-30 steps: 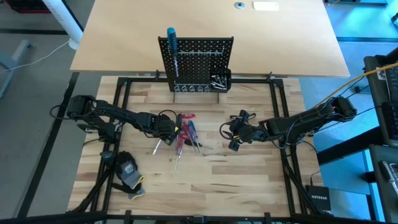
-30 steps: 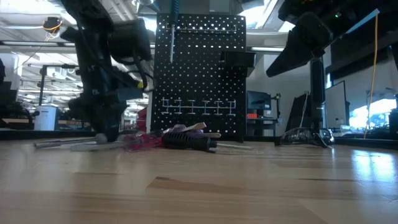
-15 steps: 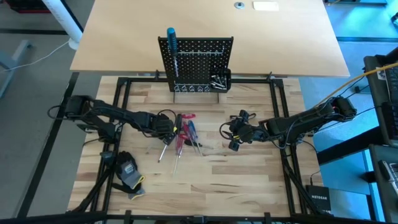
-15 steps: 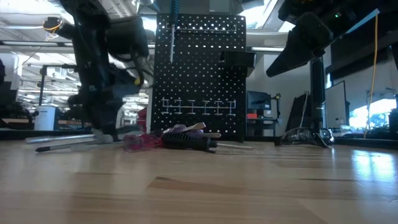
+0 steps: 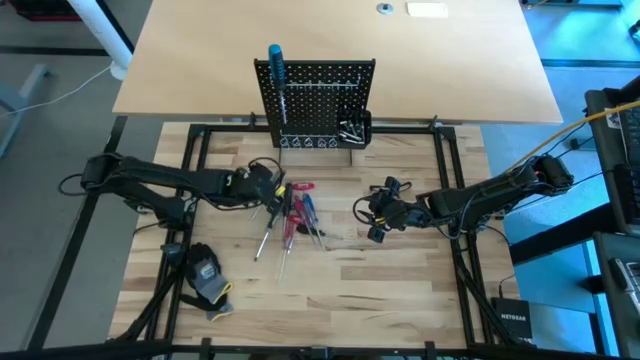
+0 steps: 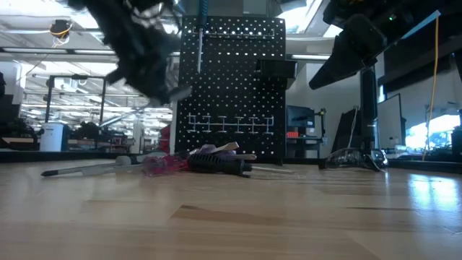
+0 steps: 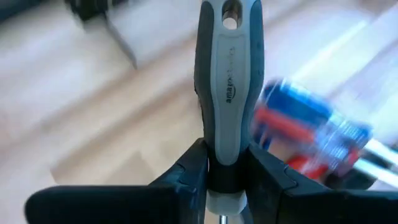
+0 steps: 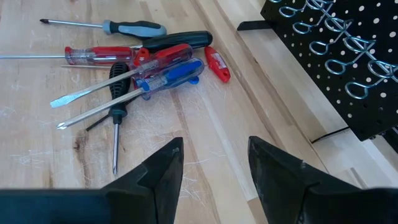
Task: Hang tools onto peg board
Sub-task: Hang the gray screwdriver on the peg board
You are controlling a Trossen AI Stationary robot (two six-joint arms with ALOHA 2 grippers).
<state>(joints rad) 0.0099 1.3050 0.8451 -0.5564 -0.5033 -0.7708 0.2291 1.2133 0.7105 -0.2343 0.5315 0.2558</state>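
The black peg board (image 5: pixel 318 100) stands upright at the far middle. A blue-handled screwdriver (image 5: pixel 275 65) hangs at its top left, and its small bin (image 5: pixel 352 130) holds silver bits. Red, blue, black and grey-handled screwdrivers (image 8: pixel 149 65) lie in a pile on the table (image 5: pixel 400 290). One grey-handled screwdriver (image 8: pixel 134 28) lies at the pile's left. My left gripper (image 5: pixel 268 187) is raised over the pile's left side, shut on another grey-handled screwdriver (image 7: pixel 229 74). My right gripper (image 8: pixel 214 180) is open and empty, right of the pile. My left gripper pinches the grey handle between its two fingers at the dark collar end (image 7: pixel 225 171), next to the shaft. The handle's free end with the hang hole (image 7: pixel 230 7) sticks out beyond the fingertips. In the low view the gripper (image 6: pixel 155 79) and tool are lifted clear of the table.
A black-and-yellow glove (image 5: pixel 207 275) lies near the table's near left corner. A row of wire hooks (image 8: pixel 336 56) runs along the peg board's lower part. Bare wood lies between the pile and the near edge.
My left gripper has gone up from the table and toward the far edge and the peg board, lifting the grey-handled screwdriver clear. Before that, the grey-handled screwdriver that stays on the table turned a little. My right arm has kept still.
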